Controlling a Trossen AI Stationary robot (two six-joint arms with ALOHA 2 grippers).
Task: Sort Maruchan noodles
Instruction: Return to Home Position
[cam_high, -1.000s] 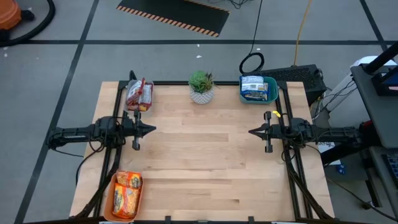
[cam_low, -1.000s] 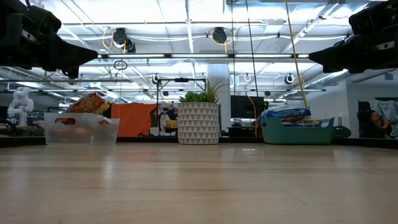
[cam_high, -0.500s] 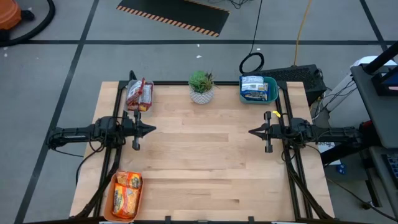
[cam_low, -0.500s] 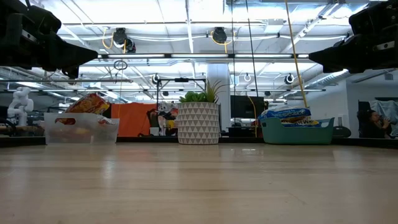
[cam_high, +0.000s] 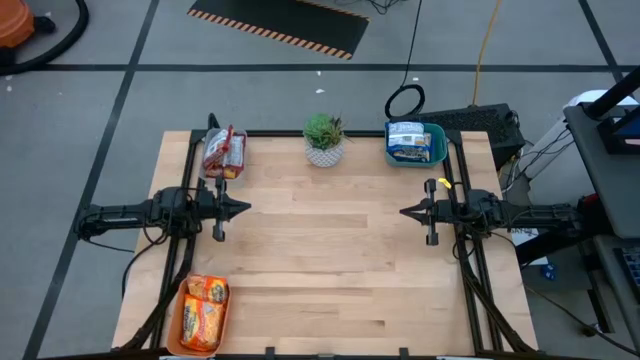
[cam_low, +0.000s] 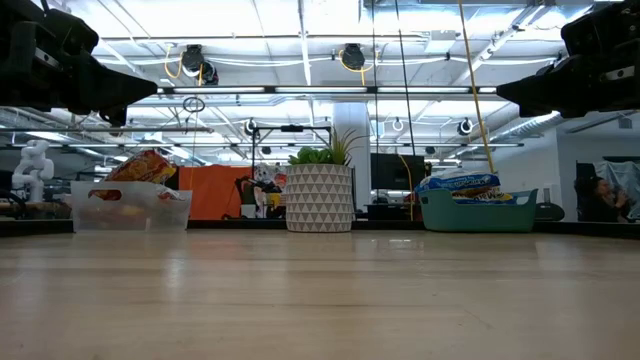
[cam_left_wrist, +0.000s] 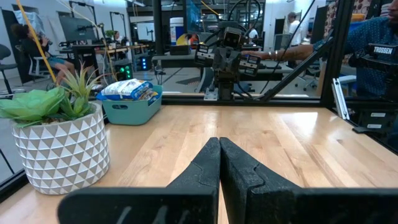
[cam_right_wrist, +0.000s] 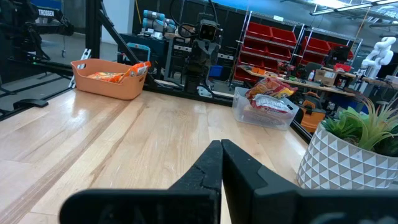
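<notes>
Blue-white noodle packets (cam_high: 406, 139) lie in a teal tray (cam_high: 437, 146) at the far right corner. Red-silver packets (cam_high: 224, 150) fill a clear tray (cam_right_wrist: 241, 106) at the far left. Orange-yellow packets (cam_high: 204, 309) lie in an orange tray (cam_high: 186, 340) at the near left corner. My left gripper (cam_high: 247, 208) hovers shut at the table's left side, pointing right, holding nothing. My right gripper (cam_high: 403, 212) hovers shut at the right side, pointing left, also holding nothing.
A potted green plant (cam_high: 324, 139) in a white patterned pot stands at the middle of the far edge. The bare wooden tabletop (cam_high: 330, 250) stretches between the two grippers. Black frame rails (cam_high: 480, 290) run along both sides.
</notes>
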